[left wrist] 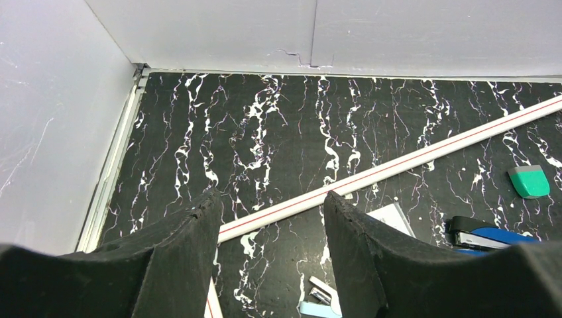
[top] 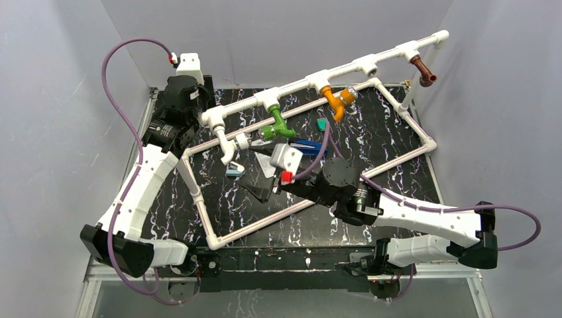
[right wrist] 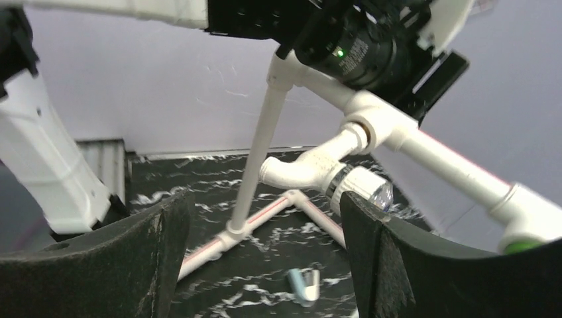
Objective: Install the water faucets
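Four faucets hang from the raised white pipe: white, green, orange and brown. One tee between orange and brown is bare. My right gripper is open and empty, high over the table, pointing left. In the right wrist view the white faucet and its round knob hang just ahead of the right fingertip, apart from it. My left gripper sits by the pipe's left end. It is open and empty above the floor pipe.
The floor pipe frame rings the black marbled table. Inside it lie a blue stapler, a green piece, a small light-blue clip and a white card. Grey walls close the back and both sides.
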Robot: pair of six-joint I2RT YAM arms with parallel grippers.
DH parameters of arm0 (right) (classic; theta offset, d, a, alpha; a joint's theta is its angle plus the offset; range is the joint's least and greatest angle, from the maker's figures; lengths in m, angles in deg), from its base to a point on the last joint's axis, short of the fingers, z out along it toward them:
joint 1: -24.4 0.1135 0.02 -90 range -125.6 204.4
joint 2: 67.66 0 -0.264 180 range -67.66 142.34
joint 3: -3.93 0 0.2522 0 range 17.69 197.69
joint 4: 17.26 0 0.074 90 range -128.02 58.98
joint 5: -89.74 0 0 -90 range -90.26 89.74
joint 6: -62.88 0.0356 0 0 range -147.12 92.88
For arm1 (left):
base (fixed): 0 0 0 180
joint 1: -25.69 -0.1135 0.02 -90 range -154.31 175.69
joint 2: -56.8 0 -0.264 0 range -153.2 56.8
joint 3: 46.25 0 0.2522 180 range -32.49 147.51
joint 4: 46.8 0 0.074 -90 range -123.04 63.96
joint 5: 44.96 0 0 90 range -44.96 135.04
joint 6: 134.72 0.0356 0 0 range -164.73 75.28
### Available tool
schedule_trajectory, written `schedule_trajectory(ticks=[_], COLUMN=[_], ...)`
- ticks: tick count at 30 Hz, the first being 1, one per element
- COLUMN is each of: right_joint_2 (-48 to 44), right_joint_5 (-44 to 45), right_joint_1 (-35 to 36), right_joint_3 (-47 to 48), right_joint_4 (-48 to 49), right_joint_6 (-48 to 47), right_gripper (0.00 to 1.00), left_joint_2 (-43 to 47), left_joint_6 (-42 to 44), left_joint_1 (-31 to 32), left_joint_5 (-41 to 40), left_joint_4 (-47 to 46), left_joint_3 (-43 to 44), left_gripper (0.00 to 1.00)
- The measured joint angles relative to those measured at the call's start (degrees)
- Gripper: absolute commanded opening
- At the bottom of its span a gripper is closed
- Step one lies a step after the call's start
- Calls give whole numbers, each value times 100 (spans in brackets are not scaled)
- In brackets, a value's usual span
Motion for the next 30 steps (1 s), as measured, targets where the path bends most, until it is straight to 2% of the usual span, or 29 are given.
schedule_trajectory(ticks=[4, 10, 19, 23, 30], right_joint_2=[46, 238, 901, 1276, 1683], right_joint_5=[-356, -546, -74, 254, 772], right_joint_1=[0, 0, 114, 133, 133], right_joint_3=[269, 299, 302, 302, 302], right_joint_4=[-459, -643, -413, -90, 474], right_joint_6=[-1368, -3563, -6474, -7464, -8260], right_gripper=[87, 86, 84, 80, 72], left_joint_2=[-11, -22, -22, -22, -20], left_joint_6=[0, 2, 2, 2, 4], left_joint_1=[2, 2, 2, 2, 2], left_joint_5=[2, 2, 2, 0, 0], left_joint_4=[17, 24, 24, 26, 26], left_joint_3=[15, 20, 20, 20, 20], left_gripper=[56, 56, 56, 56, 56])
